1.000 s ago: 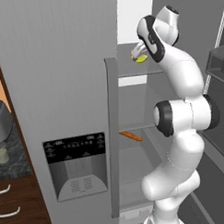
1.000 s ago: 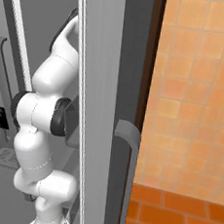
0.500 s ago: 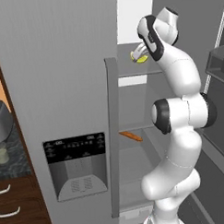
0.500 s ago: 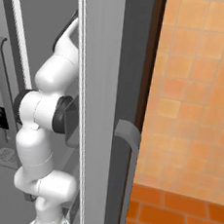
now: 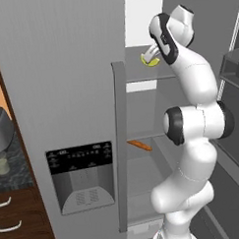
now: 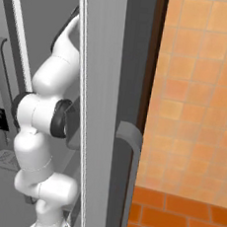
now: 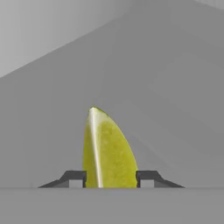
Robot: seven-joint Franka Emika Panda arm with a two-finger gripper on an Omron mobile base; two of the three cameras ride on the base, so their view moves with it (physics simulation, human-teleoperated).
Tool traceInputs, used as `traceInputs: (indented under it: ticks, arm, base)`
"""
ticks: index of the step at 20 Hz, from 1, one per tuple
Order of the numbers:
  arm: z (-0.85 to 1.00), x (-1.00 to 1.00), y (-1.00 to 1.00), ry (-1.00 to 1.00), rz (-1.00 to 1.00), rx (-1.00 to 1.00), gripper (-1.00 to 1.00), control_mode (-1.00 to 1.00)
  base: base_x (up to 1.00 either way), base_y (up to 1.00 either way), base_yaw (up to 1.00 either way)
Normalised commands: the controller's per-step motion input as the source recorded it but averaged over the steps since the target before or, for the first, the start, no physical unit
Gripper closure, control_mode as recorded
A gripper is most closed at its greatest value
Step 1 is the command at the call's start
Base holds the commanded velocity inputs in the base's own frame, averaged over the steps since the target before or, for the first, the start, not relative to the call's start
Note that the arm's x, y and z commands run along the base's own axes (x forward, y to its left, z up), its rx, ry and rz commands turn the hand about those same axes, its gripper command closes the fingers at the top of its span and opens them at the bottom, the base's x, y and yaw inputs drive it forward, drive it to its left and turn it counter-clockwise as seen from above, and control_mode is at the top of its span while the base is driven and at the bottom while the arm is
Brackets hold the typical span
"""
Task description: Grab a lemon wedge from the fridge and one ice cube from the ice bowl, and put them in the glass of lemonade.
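- Gripper (image 7: 111,180) reaches onto the upper shelf of the open fridge (image 5: 65,69); in the hand view its two dark finger tips (image 7: 75,178) stand right against either flank of the lemon wedge (image 7: 107,151), jaws narrowed onto it. The wedge sits squarely between them, so the claw is closed on the wedge.
- Lemon wedge stands point-up in the hand view, pale rind edge running down its left side, yellow-green flesh to the right. Whether it is lifted off the shelf cannot be told.
- In the left base view the gripper (image 5: 149,56) meets the wedge (image 5: 151,62) at the front of the top shelf, just right of the closed left door's edge.
- White arm (image 5: 198,137) rises from the lower right of the left base view, bends at a dark elbow joint at mid height and leans up and left to the shelf.
- Open right fridge door (image 6: 101,84) stands edge-on in the right base view, its curved handle (image 6: 130,152) facing the camera; the arm (image 6: 42,128) shows behind it.
- Orange carrot-like stick (image 5: 140,145) lies on the shelf below, well apart from the wedge.
- Black dispenser panel (image 5: 82,175) is set in the closed left door, below mid height.
- Glass of lemonade (image 5: 2,166) stands on the dark counter (image 5: 13,178) at far left, beside a grey rounded appliance (image 5: 3,131).
- Orange tiled wall (image 6: 202,95) and floor lie beyond the door in the right base view.
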Motion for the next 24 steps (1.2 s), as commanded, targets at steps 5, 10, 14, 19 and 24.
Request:
traceInputs:
  ticks: [5, 10, 14, 19, 24]
  arm:
    - [0.00, -0.96, 0.12, -0.15, -0.11, -0.02, 1.00, -1.00]
    - [-0.04, -0.73, 0.00, -0.07, -0.30, 0.00, 1.00, -1.00]
    - [-0.06, -0.82, 0.01, 0.00, -0.33, 0.00, 1.00, -1.00]
    - [0.02, -0.99, 0.00, 0.00, -0.28, 0.00, 1.00, -1.00]
    - [-0.10, -1.00, 0.00, 0.03, -0.23, 0.00, 1.00, -1.00]
  base:
    - [0.00, 0.00, 0.00]
    - [0.00, 0.00, 0.00]
    - [0.00, 0.00, 0.00]
    - [0.00, 0.00, 0.00]
    - [0.00, 0.00, 0.00]
